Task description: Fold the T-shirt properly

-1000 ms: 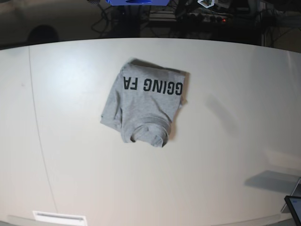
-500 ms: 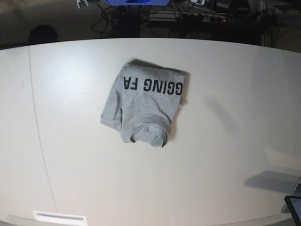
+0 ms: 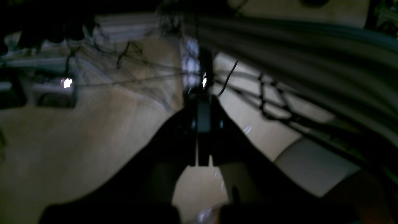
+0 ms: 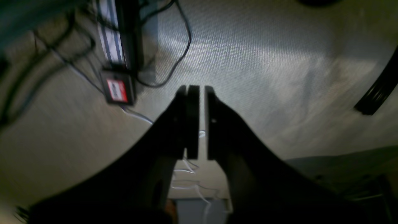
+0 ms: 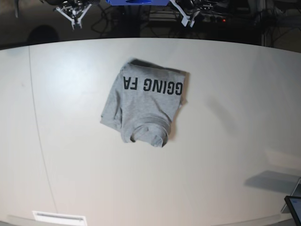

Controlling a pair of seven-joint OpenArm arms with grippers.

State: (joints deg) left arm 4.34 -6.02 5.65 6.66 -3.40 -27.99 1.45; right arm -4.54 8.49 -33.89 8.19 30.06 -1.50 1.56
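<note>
Hanging above the far table edge at left, right gripper with jaws nearly closed and empty, folded T-shirt lying mid-table, black letters facing up, left gripper closed, empty, just right of centre.

Left gripper: two black fingers, wide at the base and tapering to flat, narrow tips; surfaces dark and blurred, no markings legible. Right gripper: same black tapered build, flat rectangular pads, one small screw visible on each finger. In the base view, both show pale, whitish parts.
</note>
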